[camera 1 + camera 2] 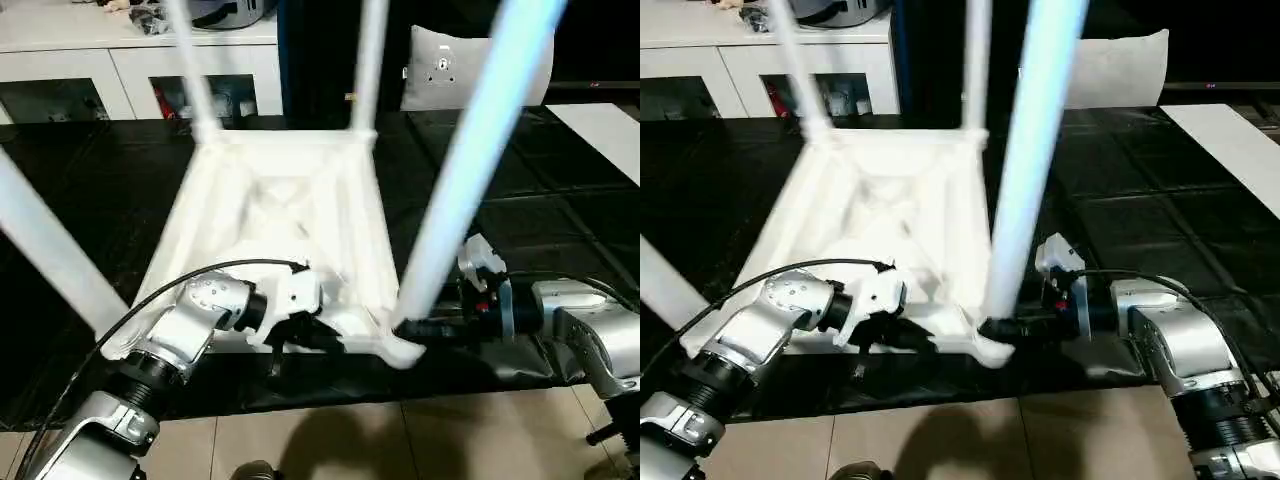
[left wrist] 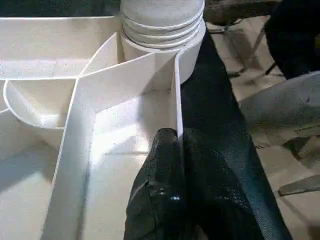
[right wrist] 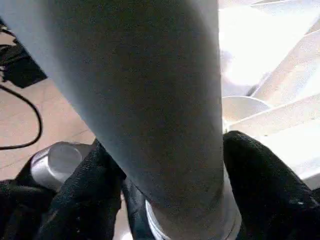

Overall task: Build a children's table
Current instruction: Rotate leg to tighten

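Two tools are at work on the near edge of the upturned table top (image 1: pixel 290 215), which lies ribbed side up on a black mat (image 1: pixel 90 180): the right tool (image 3: pixel 165 200) is closed around the base of the near-right leg (image 1: pixel 470 170), judged to be seating it in its round corner socket, while the left tool (image 2: pixel 175 165) is pinched on the thin rim wall so that the top is steadied. Smooth, matte white plastic is seen throughout, the legs being long tapered tubes, with a ridged collar (image 2: pixel 162 22) showing at the corner socket. Three further legs already stand in their corners, a white cabinet (image 1: pixel 130 70) and a grey cushion (image 1: pixel 450 65) lying beyond.
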Tool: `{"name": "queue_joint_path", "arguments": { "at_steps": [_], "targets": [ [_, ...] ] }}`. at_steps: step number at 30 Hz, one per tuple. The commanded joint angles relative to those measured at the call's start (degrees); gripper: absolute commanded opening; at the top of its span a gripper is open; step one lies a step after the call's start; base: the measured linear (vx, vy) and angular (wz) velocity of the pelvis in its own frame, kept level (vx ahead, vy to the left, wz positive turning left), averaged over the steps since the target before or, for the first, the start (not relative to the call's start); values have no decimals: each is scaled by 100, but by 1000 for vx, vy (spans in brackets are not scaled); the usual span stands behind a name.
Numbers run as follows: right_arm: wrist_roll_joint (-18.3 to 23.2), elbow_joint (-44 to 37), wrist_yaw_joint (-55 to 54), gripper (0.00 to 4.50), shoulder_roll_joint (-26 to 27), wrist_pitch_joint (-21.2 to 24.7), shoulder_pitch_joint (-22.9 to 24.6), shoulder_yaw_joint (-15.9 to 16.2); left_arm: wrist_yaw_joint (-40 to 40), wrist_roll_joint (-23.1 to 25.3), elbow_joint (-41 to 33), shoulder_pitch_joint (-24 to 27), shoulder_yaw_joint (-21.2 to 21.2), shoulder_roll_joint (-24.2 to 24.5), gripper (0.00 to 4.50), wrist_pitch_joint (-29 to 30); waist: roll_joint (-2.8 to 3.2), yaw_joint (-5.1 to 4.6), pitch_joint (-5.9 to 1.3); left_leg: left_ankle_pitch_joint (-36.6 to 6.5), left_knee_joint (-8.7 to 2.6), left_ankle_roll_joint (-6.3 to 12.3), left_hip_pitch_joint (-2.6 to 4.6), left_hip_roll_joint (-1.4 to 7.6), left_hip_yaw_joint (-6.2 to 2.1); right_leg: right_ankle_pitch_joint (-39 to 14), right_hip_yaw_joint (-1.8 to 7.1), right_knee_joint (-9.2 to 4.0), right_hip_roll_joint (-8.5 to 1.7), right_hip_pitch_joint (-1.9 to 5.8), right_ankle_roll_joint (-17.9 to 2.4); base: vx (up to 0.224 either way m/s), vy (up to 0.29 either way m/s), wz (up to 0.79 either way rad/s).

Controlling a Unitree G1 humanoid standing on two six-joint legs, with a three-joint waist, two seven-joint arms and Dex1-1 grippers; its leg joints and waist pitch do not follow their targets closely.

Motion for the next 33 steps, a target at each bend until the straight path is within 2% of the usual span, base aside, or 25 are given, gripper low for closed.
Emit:
{"name": "queue_joint_path", "arguments": {
  "at_steps": [1,6,7,9,10,11,14,15,17,18,19,20,21,22,23,24,25,26,27,29,30,31,32,33],
  "targets": [
    [92,-132,84,285,-72,52,42,17,-174,-131,-99,-214,-34,-36,0,-152,-128,-39,-423,-1174,-392,318,93,235,-43,-2168,274,-447,-361,303,-788,0,0,0],
    [140,-183,70,240,-57,116,85,26,-203,-210,-63,-206,2,-66,0,-125,-127,-33,-432,-1103,-384,335,90,235,-41,-2054,274,-430,-358,306,-841,0,0,0],
    [179,-194,50,236,-37,135,94,-9,-200,-237,-83,-197,26,-85,0,-68,-107,-30,-434,-1095,-383,329,94,239,-42,-2027,274,-425,-358,304,-856,0,0,0],
    [222,-201,1,227,0,162,105,-60,-164,-257,-101,-186,56,-110,0,-9,-120,-36,-427,-1132,-389,325,93,237,-40,-2037,273,-431,-352,307,-857,0,0,0],
    [244,-206,-126,225,68,164,119,-138,-78,-267,-112,-177,98,-148,0,46,-124,-35,-426,-1145,-388,317,91,234,-38,-2079,274,-437,-357,309,-838,0,0,0],
    [266,-216,-265,225,132,200,131,-205,13,-270,-129,-171,134,-183,0,114,-101,-29,-426,-1163,-387,308,98,235,-45,-2118,273,-441,-362,302,-834,0,0,0],
    [28,-237,-1319,221,550,364,102,-348,759,-272,-263,-166,368,-468,0,645,-113,-86,-408,-1283,-404,202,95,213,-52,-2398,254,-473,-360,301,-760,0,0,0],
    [-268,26,-2327,219,929,591,-56,-490,1262,-223,-377,-161,476,-669,0,946,-127,-155,-393,-1376,-408,129,108,192,-56,-2655,238,-509,-351,279,-683,0,0,0],
    [-308,78,-2478,217,987,637,-85,-516,1343,-213,-394,-161,492,-702,0,997,-137,-225,-381,-1388,-423,47,70,171,-80,-2809,203,-513,-350,321,-603,0,0,0],
    [-544,372,-3455,213,1359,909,-241,-737,1948,-129,-509,-148,609,-973,0,1287,-141,-307,-386,-1437,-437,11,44,157,-96,-2975,176,-537,-348,345,-465,0,0,0],
    [-634,443,-3797,213,1490,939,-277,-819,2215,-92,-535,-145,669,-1096,0,1402,-140,-393,-361,-1564,-422,-16,66,138,-90,-3158,155,-590,-328,306,-394,0,0,0],
    [-634,443,-3797,211,1490,939,-277,-819,2215,-92,-535,-145,669,-1096,0,1402,-144,-434,-368,-1578,-404,-27,72,127,-85,-3223,162,-600,-346,305,-371,0,0,0],
    [-805,529,-4304,211,1696,864,-316,-913,2607,-43,-570,-146,756,-1297,0,1581,-146,-479,-380,-1530,-397,11,57,114,-91,-3255,155,-621,-352,324,-320,0,0,0],
    [-899,627,-4713,211,1900,764,-351,-1007,2999,-10,-574,-159,858,-1515,0,1745,-144,-528,-376,-1483,-386,49,68,107,-67,-3224,170,-643,-334,274,-322,0,0,0],
    [-902,633,-4732,211,1911,758,-353,-1011,3020,-9,-574,-160,864,-1527,0,1753,-154,-550,-377,-1466,-370,69,73,92,-61,-3246,160,-660,-330,267,-319,0,0,0],
    [-951,756,-5041,211,2073,615,-383,-1078,3308,3,-562,-174,927,-1716,0,1837,-168,-556,-391,-1332,-367,124,39,74,-59,-3194,155,-650,-328,310,-285,0,0,0],
    [-941,827,-5146,211,2139,499,-395,-1113,3418,18,-540,-185,930,-1794,0,1825,-150,-557,-392,-1307,-363,177,57,86,-50,-3147,163,-662,-322,272,-295,0,0,0],
    [-925,852,-5190,211,2188,420,-397,-1137,3463,38,-532,-191,909,-1833,0,1807,-146,-560,-405,-1292,-359,195,60,87,-51,-3068,164,-649,-317,280,-313,0,0,0],
    [-907,852,-5207,263,2237,359,-396,-1157,3481,60,-530,-195,876,-1859,0,1791,-159,-550,-418,-1208,-368,249,42,99,-52,-2839,177,-616,-307,296,-356,0,0,0],
    [-881,830,-5204,275,2291,302,-391,-1174,3493,88,-538,-198,833,-1877,0,1780,-150,-539,-428,-1121,-372,314,48,118,-45,-2469,203,-569,-291,290,-477,0,0,0],
    [-856,722,-5097,281,2341,257,-359,-1138,3511,130,-598,-190,797,-1864,0,1807,-127,-535,-432,-1076,-373,349,45,126,-46,-2283,210,-543,-288,302,-574,0,0,0],
    [-820,657,-5058,295,2357,255,-338,-1150,3522,144,-629,-182,794,-1834,0,1838,-134,-509,-464,-917,-363,377,27,134,-44,-1978,223,-491,-297,330,-652,0,0,0],
    [-804,625,-5025,295,2351,243,-326,-1155,3524,156,-634,-180,791,-1811,0,1836,-133,-498,-467,-827,-361,400,17,138,-46,-1816,229,-469,-296,335,-702,0,0,0],
    [-763,547,-4951,319,2324,185,-293,-1181,3529,186,-648,-166,789,-1737,0,1840,-128,-486,-451,-788,-363,441,10,136,-36,-1680,229,-461,-288,334,-766,0,0,0]
  ]
}}
